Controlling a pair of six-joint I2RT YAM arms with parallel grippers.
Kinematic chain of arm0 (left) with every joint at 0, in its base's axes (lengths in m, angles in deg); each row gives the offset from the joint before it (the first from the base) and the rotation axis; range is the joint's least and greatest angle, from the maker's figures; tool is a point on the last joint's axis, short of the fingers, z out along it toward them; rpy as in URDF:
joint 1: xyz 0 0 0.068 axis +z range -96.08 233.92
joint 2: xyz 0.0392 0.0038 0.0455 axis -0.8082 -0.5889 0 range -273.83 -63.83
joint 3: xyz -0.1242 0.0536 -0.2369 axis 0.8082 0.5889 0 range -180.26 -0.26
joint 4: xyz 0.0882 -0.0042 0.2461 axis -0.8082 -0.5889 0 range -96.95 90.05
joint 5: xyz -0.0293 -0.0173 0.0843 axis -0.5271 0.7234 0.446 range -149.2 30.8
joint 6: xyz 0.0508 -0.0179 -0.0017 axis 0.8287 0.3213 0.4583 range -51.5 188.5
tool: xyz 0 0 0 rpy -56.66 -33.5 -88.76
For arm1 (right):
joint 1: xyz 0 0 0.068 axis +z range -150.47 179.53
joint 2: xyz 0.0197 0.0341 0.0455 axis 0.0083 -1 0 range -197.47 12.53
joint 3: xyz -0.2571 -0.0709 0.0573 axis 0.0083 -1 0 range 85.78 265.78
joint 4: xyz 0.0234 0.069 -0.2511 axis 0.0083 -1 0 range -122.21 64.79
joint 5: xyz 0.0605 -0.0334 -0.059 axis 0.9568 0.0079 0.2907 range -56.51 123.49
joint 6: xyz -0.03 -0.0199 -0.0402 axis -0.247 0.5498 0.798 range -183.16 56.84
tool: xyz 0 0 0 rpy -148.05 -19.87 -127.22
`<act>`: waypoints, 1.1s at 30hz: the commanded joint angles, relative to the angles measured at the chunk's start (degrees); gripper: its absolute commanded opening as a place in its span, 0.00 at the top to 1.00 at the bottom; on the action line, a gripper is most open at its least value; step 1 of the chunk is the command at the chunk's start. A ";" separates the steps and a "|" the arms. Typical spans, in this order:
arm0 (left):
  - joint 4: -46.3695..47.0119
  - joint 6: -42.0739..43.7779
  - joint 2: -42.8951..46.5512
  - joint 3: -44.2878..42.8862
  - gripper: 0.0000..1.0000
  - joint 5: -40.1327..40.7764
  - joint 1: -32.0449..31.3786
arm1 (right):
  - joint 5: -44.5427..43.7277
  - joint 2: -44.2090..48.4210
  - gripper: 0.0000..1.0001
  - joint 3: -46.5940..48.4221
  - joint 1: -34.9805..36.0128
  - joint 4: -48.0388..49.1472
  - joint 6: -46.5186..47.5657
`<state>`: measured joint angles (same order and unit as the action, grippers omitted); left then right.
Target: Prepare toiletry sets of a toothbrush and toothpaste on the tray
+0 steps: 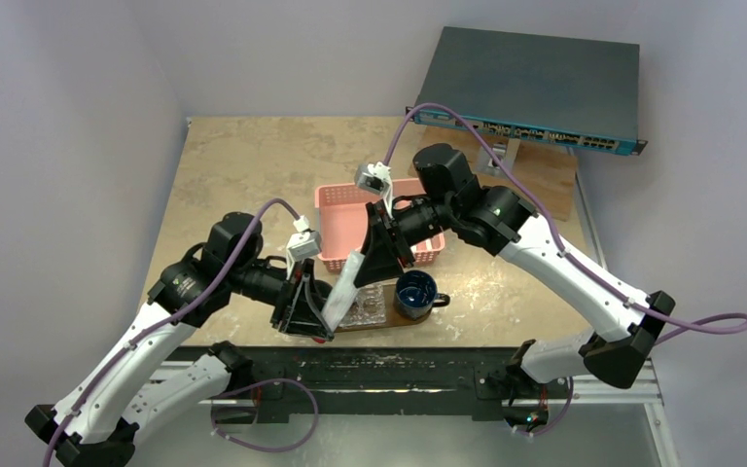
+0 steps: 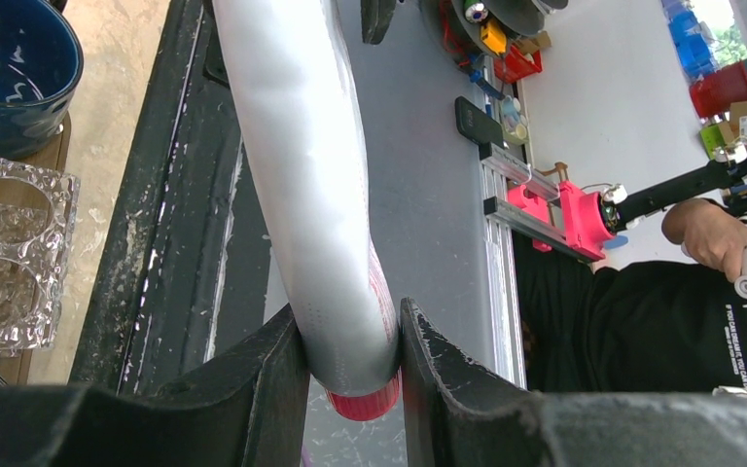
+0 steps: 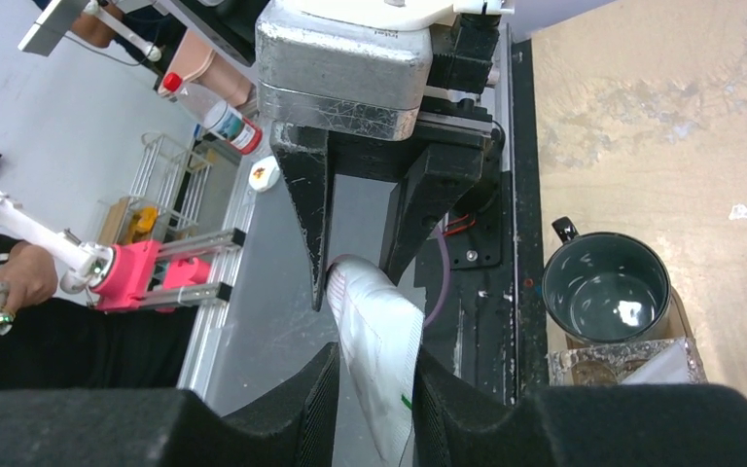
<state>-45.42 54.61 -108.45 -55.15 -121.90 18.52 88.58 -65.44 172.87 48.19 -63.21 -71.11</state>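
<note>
white red-capped toothpaste tube held off the table between both arms, left gripper clamped tight on cap end, right gripper closing on flat end, by left end of dark brown wooden tray

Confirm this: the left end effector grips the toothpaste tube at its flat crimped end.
Wrong end. The left end effector grips the toothpaste tube at its red cap end, as the left wrist view shows.

colours from where I'm sitting
Silvery-white toothpaste tube with a red cap, pink hole-patterned basket, dark blue mug, my fingers black.
</note>
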 commanded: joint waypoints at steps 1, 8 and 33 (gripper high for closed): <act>1.78 1.33 0.50 -0.83 1.00 -1.64 -0.42 | 1.97 -0.03 0.67 1.17 0.38 2.37 -0.73; 1.77 1.49 0.15 -0.75 1.00 -1.64 -0.69 | 2.21 -0.16 0.69 0.77 0.52 3.62 -1.71; 2.10 1.43 0.17 -2.18 0.32 6.70 -0.91 | -4.36 3.56 1.00 -1.40 1.84 1.76 -1.53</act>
<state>-45.38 55.79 -108.56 -55.13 -118.16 17.78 87.31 -64.90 170.75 49.66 -60.89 -73.16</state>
